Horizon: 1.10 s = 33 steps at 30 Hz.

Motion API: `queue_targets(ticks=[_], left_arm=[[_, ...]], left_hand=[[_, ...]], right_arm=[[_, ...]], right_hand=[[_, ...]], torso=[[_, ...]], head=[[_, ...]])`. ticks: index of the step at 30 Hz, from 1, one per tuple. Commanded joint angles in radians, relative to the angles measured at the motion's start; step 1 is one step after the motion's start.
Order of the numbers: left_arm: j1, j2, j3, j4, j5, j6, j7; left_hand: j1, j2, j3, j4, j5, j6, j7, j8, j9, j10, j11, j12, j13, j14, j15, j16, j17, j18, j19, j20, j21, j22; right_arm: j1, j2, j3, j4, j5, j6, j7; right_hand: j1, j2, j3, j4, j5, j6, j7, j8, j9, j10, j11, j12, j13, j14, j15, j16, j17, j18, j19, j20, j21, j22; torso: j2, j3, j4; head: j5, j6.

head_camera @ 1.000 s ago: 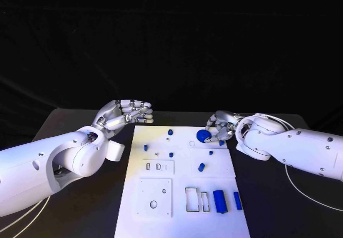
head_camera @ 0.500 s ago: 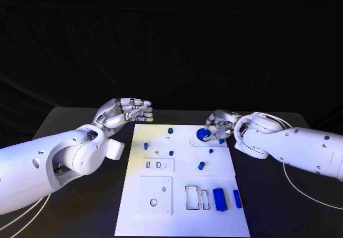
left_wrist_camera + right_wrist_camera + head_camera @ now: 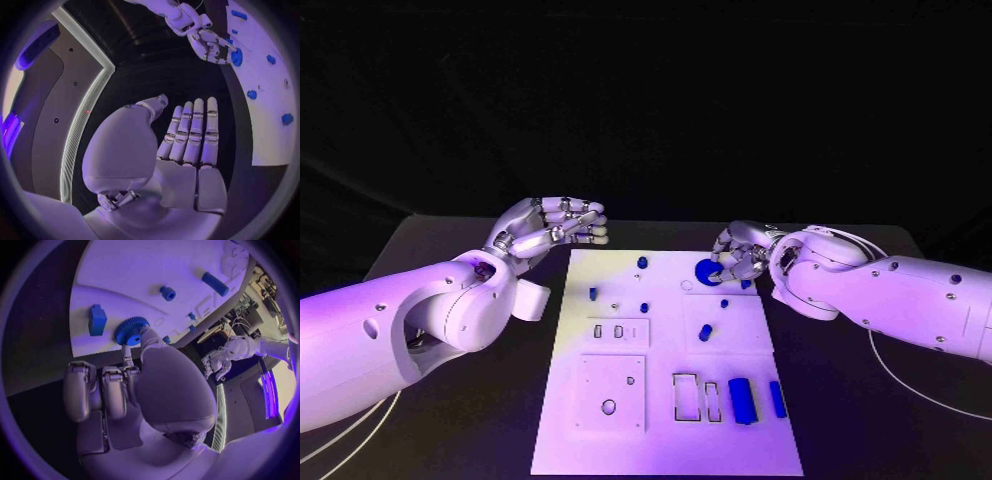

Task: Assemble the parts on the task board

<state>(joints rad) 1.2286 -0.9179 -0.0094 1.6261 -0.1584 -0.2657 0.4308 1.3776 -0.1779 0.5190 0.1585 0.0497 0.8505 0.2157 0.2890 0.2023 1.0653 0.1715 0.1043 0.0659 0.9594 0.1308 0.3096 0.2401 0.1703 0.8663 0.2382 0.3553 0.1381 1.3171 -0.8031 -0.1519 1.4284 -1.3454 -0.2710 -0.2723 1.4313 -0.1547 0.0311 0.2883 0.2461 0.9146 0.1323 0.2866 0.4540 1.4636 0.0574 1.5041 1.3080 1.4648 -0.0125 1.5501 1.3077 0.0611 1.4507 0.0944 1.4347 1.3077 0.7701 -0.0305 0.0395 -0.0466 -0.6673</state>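
Observation:
The white task board (image 3: 668, 440) lies in the middle of the black table. My right hand (image 3: 741, 253) is over its far right corner and pinches a blue gear (image 3: 708, 273) between thumb and a finger, low over the board. In the right wrist view the gear (image 3: 129, 331) sits at my fingertips, with a blue block (image 3: 97, 320) close beside it. My left hand (image 3: 557, 228) hovers off the board's far left corner, holding nothing, its fingers (image 3: 190, 132) straight and side by side. The left wrist view shows the right hand (image 3: 209, 42) with the gear (image 3: 236, 56).
Several small blue parts stand on the board: a peg (image 3: 643, 263) at the far edge, one (image 3: 593, 294) at the left, one (image 3: 705, 331) in the middle. Two long blue pieces (image 3: 741, 398) lie beside rectangular slots at the near right.
The right forearm has stayed still and the gear stays at the same spot over the board. The left hand has not moved.

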Motion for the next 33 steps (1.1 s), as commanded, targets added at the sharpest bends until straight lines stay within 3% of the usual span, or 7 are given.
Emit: queue_targets(ticks=[1, 9, 16, 25, 30, 33], left_arm=[[0.001, 0.002, 0.001, 0.002, 0.002, 0.02, 0.004], [0.001, 0.002, 0.001, 0.001, 0.002, 0.022, 0.002], [0.001, 0.003, 0.001, 0.001, 0.002, 0.024, 0.001], [0.0, 0.003, 0.0, -0.002, 0.002, 0.025, 0.0], [0.0, 0.004, 0.0, -0.004, 0.002, 0.026, -0.001], [0.0, 0.006, 0.0, -0.005, 0.002, 0.027, -0.001]], left_hand=[[-0.002, -0.004, 0.006, 0.0, 0.001, -0.004, 0.023, -0.006, -0.001, 0.001, 0.007, -0.005, 0.001, -0.003, 0.006, -0.006, 0.001, 0.012, -0.003, 0.007, -0.004, -0.002], [-0.003, -0.003, 0.008, -0.001, 0.001, -0.004, 0.024, -0.007, -0.001, 0.001, 0.007, -0.006, 0.001, -0.002, 0.006, -0.006, 0.002, 0.012, -0.003, 0.007, -0.004, -0.002], [-0.003, -0.003, 0.008, -0.001, 0.001, -0.005, 0.024, -0.007, -0.001, 0.001, 0.007, -0.007, 0.001, -0.002, 0.006, -0.007, 0.002, 0.012, -0.003, 0.007, -0.004, -0.002], [-0.003, -0.003, 0.008, -0.001, 0.001, -0.005, 0.024, -0.007, -0.001, 0.001, 0.007, -0.007, 0.001, -0.002, 0.006, -0.007, 0.002, 0.012, -0.003, 0.007, -0.004, -0.002], [-0.003, -0.003, 0.009, -0.002, 0.001, -0.006, 0.025, -0.008, -0.002, 0.001, 0.008, -0.009, 0.001, -0.003, 0.006, -0.007, 0.002, 0.012, -0.003, 0.007, -0.004, -0.002], [-0.003, -0.003, 0.009, -0.002, 0.001, -0.006, 0.025, -0.008, -0.002, 0.001, 0.008, -0.009, 0.001, -0.003, 0.006, -0.007, 0.002, 0.012, -0.003, 0.007, -0.004, -0.002]], right_arm=[[-0.006, 0.002, -0.002, 0.009, -0.121, 0.006, -0.04], [-0.013, -0.002, -0.002, 0.036, -0.221, -0.027, -0.068], [-0.016, -0.008, -0.002, 0.062, -0.264, -0.086, -0.087], [-0.016, -0.025, 0.0, 0.116, -0.274, -0.138, -0.091], [-0.01, -0.021, 0.002, 0.158, -0.285, -0.154, -0.099], [-0.006, -0.008, 0.003, 0.167, -0.291, -0.138, -0.11]], right_hand=[[0.002, -0.007, 0.007, 0.0, 0.001, 0.007, -0.001, 0.003, -0.002, 0.062, -0.006, 0.004, 0.191, 0.092, -0.003, 0.005, 0.193, -0.019, 0.011, 0.0, 0.007, 0.112], [-0.002, -0.015, 0.008, 0.002, 0.001, 0.02, -0.004, 0.005, -0.003, 0.074, -0.009, 0.021, 0.211, 0.094, -0.005, 0.007, 0.201, -0.023, 0.022, -0.002, 0.019, 0.127], [-0.015, -0.018, 0.009, 0.004, 0.002, 0.034, -0.008, 0.007, -0.003, 0.081, -0.013, 0.03, 0.221, 0.095, -0.008, 0.009, 0.206, -0.027, 0.033, -0.005, 0.032, 0.142], [-0.036, -0.008, 0.014, 0.004, 0.003, 0.046, -0.012, 0.006, -0.004, 0.086, -0.016, 0.037, 0.229, 0.095, -0.011, 0.009, 0.209, -0.03, 0.04, -0.008, 0.04, 0.153], [-0.036, -0.005, 0.018, 0.003, 0.003, 0.049, -0.013, 0.006, -0.004, 0.088, -0.017, 0.04, 0.232, 0.096, -0.012, 0.01, 0.211, -0.031, 0.043, -0.008, 0.044, 0.157], [-0.036, -0.004, 0.019, 0.002, 0.003, 0.049, -0.014, 0.006, -0.004, 0.087, -0.018, 0.038, 0.23, 0.096, -0.013, 0.01, 0.21, -0.031, 0.043, -0.009, 0.043, 0.157]], torso=[[0.001, 0.0004, 0.0004], [-0.001, 0.0005, -0.0012], [-0.001, 0.0011, -0.001], [-0.001, 0.0006, -0.001], [-0.001, 0.0006, -0.0023], [-0.001, 0.0, -0.0012]], head=[[0.001, -0.003], [0.002, -0.004], [0.003, -0.003], [0.004, 0.001], [0.005, 0.004], [0.002, 0.005]])
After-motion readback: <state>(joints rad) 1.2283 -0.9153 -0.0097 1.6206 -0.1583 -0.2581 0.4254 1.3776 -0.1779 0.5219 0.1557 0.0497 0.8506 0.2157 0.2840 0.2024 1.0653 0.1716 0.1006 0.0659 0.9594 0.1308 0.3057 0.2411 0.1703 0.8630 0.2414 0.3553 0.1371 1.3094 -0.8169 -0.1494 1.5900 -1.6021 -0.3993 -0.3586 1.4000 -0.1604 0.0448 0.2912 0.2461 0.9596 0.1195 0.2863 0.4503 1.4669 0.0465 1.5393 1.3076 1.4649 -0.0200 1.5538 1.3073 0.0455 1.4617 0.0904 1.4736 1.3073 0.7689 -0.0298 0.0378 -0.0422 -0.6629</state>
